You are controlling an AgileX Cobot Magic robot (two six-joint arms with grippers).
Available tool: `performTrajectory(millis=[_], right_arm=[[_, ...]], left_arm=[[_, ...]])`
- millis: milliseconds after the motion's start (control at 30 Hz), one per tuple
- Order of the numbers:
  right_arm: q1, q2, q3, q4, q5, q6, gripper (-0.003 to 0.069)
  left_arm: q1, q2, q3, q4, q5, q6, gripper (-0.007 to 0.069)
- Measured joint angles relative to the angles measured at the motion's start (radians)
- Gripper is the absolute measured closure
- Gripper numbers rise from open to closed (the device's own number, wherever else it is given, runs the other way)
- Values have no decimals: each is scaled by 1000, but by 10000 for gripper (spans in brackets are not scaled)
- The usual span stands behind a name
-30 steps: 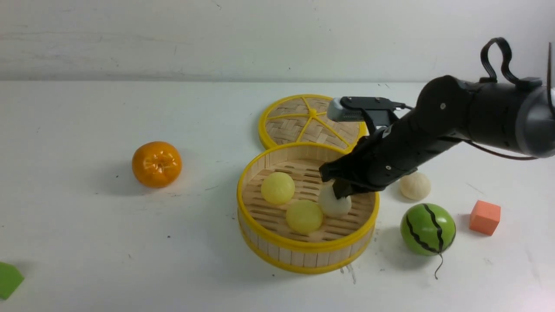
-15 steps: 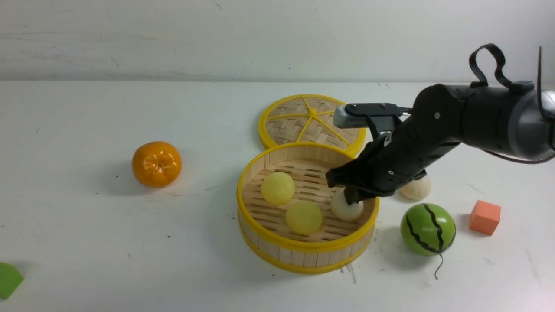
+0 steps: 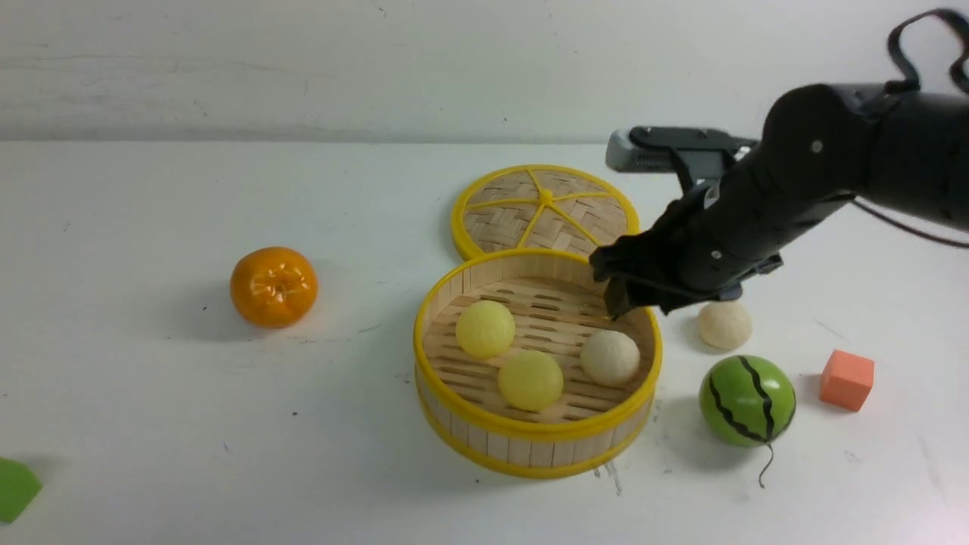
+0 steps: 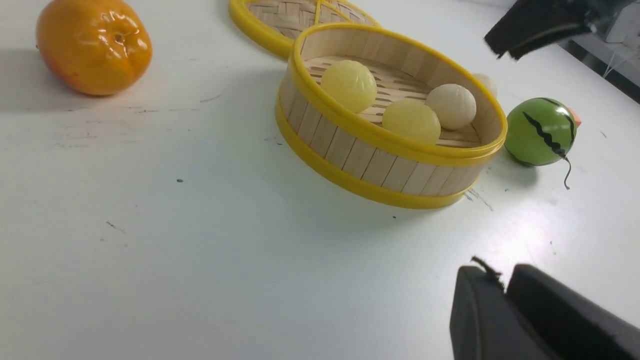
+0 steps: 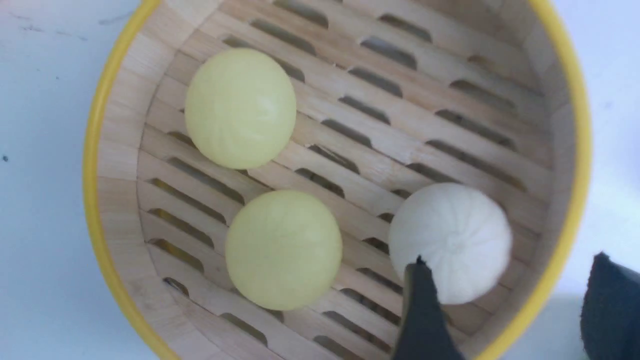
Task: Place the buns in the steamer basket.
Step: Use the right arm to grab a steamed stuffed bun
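The steamer basket stands mid-table and holds two pale yellow buns and one cream-white bun. Another cream-white bun lies on the table just right of the basket. My right gripper hangs open above the basket's right rear rim, holding nothing. In the right wrist view the white bun lies free on the slats below the right gripper. The left gripper hovers over bare table near the basket, its fingers together and empty.
The flat woven lid lies behind the basket. An orange tangerine sits to the left. A green striped watermelon ball and an orange cube are at the right, and a green block is at the near left edge.
The right gripper opened, let go of the cream-white bun inside the basket, and rose up and to the right. The bun now rests by the basket's right wall.
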Motion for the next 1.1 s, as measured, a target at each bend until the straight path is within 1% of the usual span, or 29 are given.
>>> performTrajectory(millis=[133,233,267,300,367,400,433,467,533,667,833,967,1100], right_arm=[[-6,-58,-2,-142,53,62,284],[-42,-59,-2,-226,104,107,349],[-45,-59,-2,-226,106,109,349],[-71,-56,-2,-248,118,114,387],[-120,-56,-2,-253,120,117,440],[-124,-56,-2,-253,120,117,445],[-160,-56,-2,-249,120,117,477],[-165,-56,-2,-248,120,117,482],[-217,-51,-2,-234,120,117,518],[-247,-25,-3,-213,119,97,530],[-249,73,-47,-192,119,37,530],[-255,135,-97,-158,127,31,526],[-260,228,-181,-66,155,-9,506]], left_arm=[[0,0,0,0,0,0,550],[0,0,0,0,0,0,550],[0,0,0,0,0,0,550],[0,0,0,0,0,0,550],[0,0,0,0,0,0,550],[0,0,0,0,0,0,550],[0,0,0,0,0,0,550],[0,0,0,0,0,0,550],[0,0,0,0,0,0,548],[0,0,0,0,0,0,542],[0,0,0,0,0,0,536],[0,0,0,0,0,0,533],[0,0,0,0,0,0,533]])
